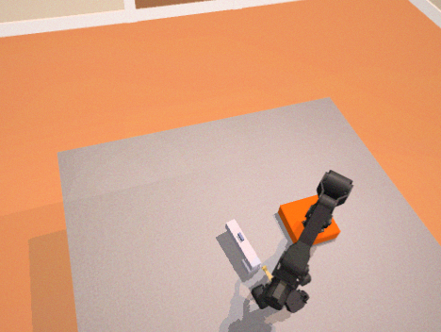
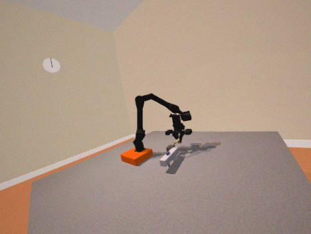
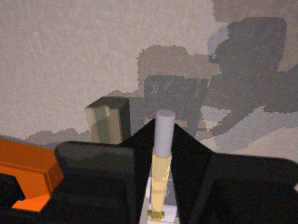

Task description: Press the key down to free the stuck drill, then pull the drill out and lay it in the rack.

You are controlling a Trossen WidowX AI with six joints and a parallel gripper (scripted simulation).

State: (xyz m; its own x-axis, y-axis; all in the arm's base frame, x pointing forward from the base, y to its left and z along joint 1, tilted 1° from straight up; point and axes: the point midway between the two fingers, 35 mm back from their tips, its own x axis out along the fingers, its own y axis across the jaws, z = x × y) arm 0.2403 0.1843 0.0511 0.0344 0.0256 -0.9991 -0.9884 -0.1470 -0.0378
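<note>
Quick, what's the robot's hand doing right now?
Hand: closed, holding the yellow and gray drill.

1. Drill (image 1: 268, 273) (image 3: 162, 172): yellow length, pale grey end, centre of the wrist view.
2. Arm (image 1: 308, 233) (image 2: 139, 116): black; base block (image 1: 288, 213) (image 2: 135, 158) bright orange; right of centre, top view.
3. Long bar (image 1: 245, 247) (image 2: 169, 157): whitish lilac; small dark blue-grey piece (image 1: 240, 237) on it.
4. Table top (image 1: 141, 212) (image 2: 166, 199): speckled grey; floor (image 1: 165, 85) (image 2: 12, 206) orange, upper part of the top view.
</note>
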